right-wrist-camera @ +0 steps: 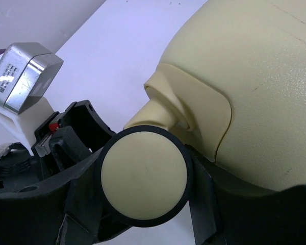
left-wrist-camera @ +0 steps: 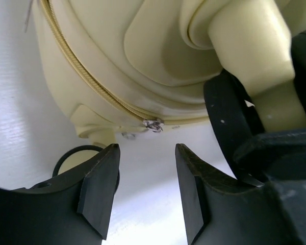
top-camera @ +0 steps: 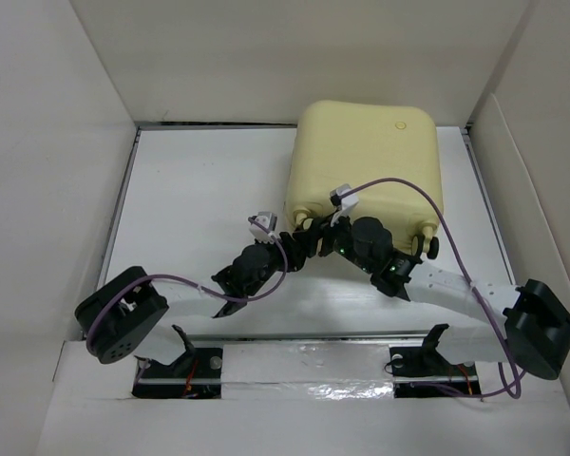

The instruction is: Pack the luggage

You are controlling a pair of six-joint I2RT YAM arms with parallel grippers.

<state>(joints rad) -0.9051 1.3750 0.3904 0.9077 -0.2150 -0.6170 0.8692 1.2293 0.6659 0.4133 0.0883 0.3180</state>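
Observation:
The luggage (top-camera: 366,152) is a pale-yellow hard-shell suitcase lying closed on the white table at the back right. Both grippers are at its near-left corner. My right gripper (right-wrist-camera: 144,178) is shut on a cream caster wheel with a black rim (right-wrist-camera: 144,176), one finger (right-wrist-camera: 204,199) pressed on each side. My left gripper (left-wrist-camera: 147,150) is open and holds nothing; its tips stand just short of the metal zipper pull (left-wrist-camera: 153,124) on the zipper line of the luggage (left-wrist-camera: 143,51). A second wheel (left-wrist-camera: 71,158) peeks out behind the left finger.
Tall white walls (top-camera: 57,142) box in the table on the left, back and right. Another caster (top-camera: 426,245) sticks out at the suitcase's near-right corner. A shiny taped strip (top-camera: 304,361) runs along the front edge between the arm bases.

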